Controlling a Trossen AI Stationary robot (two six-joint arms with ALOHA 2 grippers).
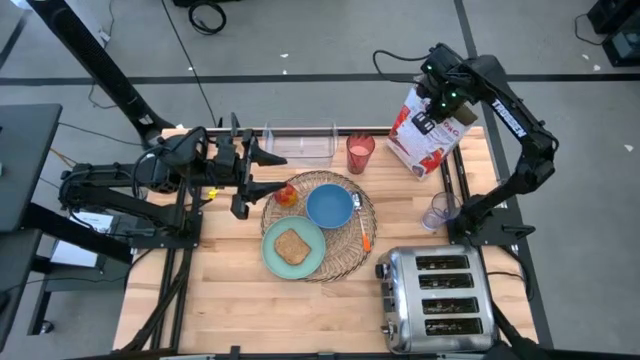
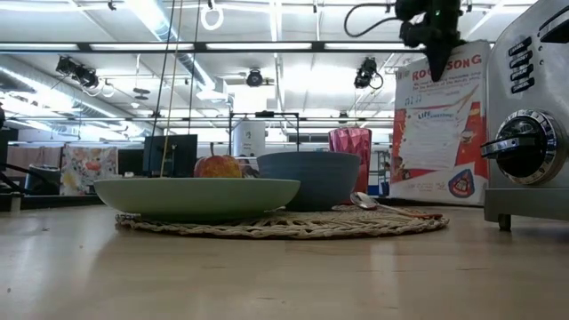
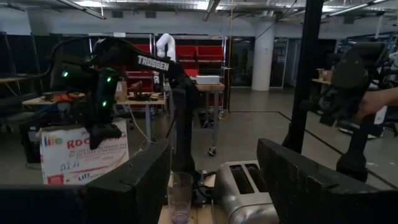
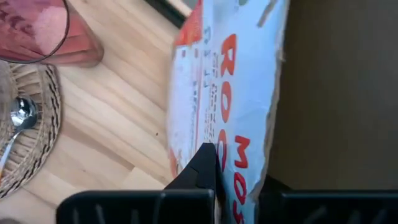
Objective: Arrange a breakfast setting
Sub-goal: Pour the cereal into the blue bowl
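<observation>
On the round wicker placemat (image 1: pixel 345 262) lie a mint-green plate (image 1: pixel 272 255) with a toast slice (image 1: pixel 292 245), a blue bowl (image 1: pixel 329 206), a red-yellow apple (image 1: pixel 286 194) and an orange-handled utensil (image 1: pixel 364 234). A red cup (image 1: pixel 360 152) stands just beyond the mat. At the far right stands a white-and-red printed box (image 1: pixel 428 140), and my right gripper (image 1: pixel 437 108) is shut on its top. My left gripper (image 1: pixel 278 173) hovers open above the table's left side, pointing level toward the apple, with nothing between its fingers (image 3: pixel 143 180). My right gripper pinches the box's thin top edge (image 4: pixel 241 163) between its two fingers (image 4: pixel 208 165). It comes from above, pointing steeply down. The box stays upright below the gripper (image 2: pixel 436 40). Its lower end (image 2: pixel 440 197) is down near the tabletop; whether it rests there I cannot tell.
A chrome toaster (image 1: pixel 440 300) fills the near right corner. A clear cup (image 1: pixel 438 212) stands between it and the box. A clear plastic tub (image 1: pixel 300 146) sits at the far edge, left of the red cup. A person's hand (image 3: pixel 379 102) shows in the room beyond.
</observation>
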